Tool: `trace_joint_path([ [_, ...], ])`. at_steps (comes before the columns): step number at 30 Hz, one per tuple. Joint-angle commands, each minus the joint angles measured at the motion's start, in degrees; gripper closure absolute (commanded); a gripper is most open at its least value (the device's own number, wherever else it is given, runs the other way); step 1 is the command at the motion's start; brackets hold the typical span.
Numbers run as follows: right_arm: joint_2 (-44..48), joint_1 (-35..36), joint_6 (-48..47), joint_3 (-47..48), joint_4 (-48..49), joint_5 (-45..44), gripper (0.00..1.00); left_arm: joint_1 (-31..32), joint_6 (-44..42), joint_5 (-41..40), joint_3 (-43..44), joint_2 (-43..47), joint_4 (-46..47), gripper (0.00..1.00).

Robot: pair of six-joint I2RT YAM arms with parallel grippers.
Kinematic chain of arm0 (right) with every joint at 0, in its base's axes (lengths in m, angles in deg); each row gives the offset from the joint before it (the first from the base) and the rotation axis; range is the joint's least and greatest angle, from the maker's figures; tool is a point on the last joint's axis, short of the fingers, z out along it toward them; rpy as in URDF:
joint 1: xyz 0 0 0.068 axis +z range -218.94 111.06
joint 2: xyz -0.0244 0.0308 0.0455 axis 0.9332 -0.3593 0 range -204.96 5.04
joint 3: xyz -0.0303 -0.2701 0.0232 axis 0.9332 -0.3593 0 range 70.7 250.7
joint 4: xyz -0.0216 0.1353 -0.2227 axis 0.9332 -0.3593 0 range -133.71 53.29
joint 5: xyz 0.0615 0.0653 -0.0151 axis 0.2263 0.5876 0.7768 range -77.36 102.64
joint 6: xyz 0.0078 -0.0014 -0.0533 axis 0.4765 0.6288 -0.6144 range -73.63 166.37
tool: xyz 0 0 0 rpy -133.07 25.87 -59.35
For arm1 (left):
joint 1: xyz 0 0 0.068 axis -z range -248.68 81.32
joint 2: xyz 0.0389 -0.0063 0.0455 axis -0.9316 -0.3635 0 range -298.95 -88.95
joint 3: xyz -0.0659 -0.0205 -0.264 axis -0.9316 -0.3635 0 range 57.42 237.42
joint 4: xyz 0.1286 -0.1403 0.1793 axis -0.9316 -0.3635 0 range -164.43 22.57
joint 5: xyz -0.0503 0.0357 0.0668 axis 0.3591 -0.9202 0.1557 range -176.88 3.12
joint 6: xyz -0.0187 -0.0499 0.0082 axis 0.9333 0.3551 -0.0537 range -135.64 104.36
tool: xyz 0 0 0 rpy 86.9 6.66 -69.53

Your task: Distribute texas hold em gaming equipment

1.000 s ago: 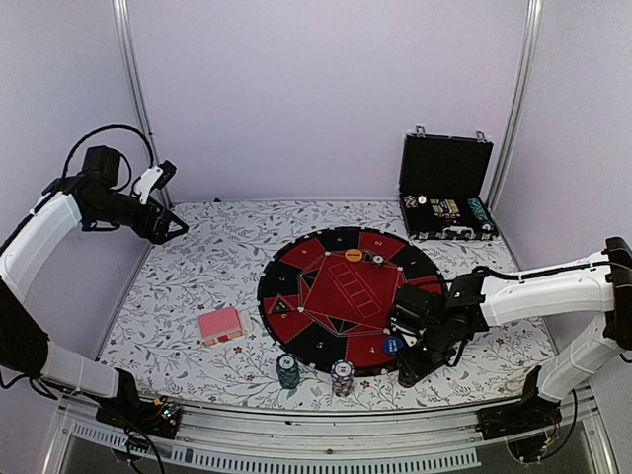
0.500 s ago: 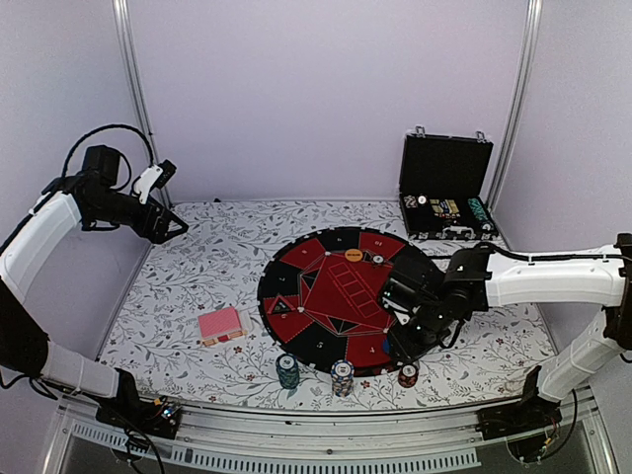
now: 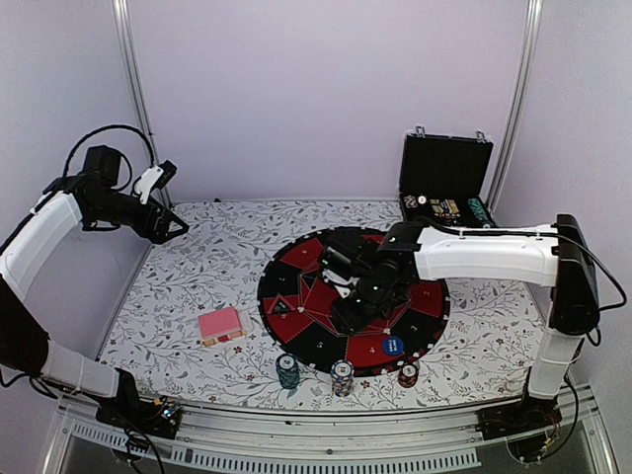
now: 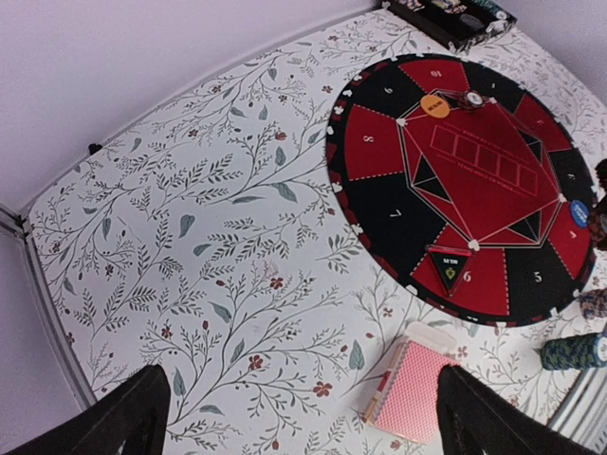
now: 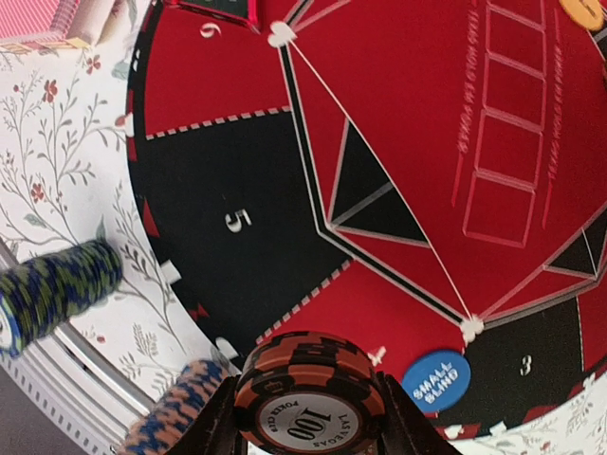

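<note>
The right fingers (image 5: 216, 427) clamp a brown-red chip stack (image 5: 308, 396) above the round mat (image 5: 398, 190). The left fingers (image 4: 133, 417) stand wide above the desk's (image 4: 190, 284) far-left corner.

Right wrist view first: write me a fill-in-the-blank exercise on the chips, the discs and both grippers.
1. The right gripper holds a stack of brown chips whose top face reads ___.
2. The blue disc on the mat is lettered SMALL ___.
3. The left gripper holds nothing; its jaws stand ___.
Missing words: 100; BLIND; open.
</note>
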Motion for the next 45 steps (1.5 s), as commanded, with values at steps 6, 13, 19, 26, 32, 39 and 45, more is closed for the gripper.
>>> trace_joint_path([
  [6, -18.3, -1.0, -8.1, 18.8, 5.3, 3.2, 0.94, 1.6, -0.1, 1.5, 0.6, -0.9, 0.5, 0.00],
  [13, -27.4, -3.0, -9.5, 25.7, 6.9, 5.7, 0.94, 1.7, 0.3, 2.3, -0.5, -0.8, 1.0, 0.00],
  [19, -29.3, -4.1, -9.6, 25.7, 8.2, 6.6, 0.93, 1.8, 0.6, 2.4, -0.3, -0.5, 1.0, 0.00],
  [26, -31.1, -4.6, -10.1, 26.0, 9.6, 7.4, 0.88, 1.8, 0.8, 2.2, -0.6, -0.4, 1.1, 0.00],
  [32, -31.5, -4.7, -9.5, 26.2, 9.8, 8.0, 0.67, 1.8, 0.5, 1.5, -0.6, -0.2, 0.9, 0.00],
  [39, -25.9, -5.7, -9.3, 26.3, 8.7, 5.6, 0.39, 1.8, 0.2, 1.5, -0.3, -0.4, -0.3, 0.00],
  [45, -19.1, -6.2, -8.9, 23.9, 7.1, 1.6, 0.35, 1.8, -0.7, 0.7, -0.4, -0.4, -1.1, 0.00],
])
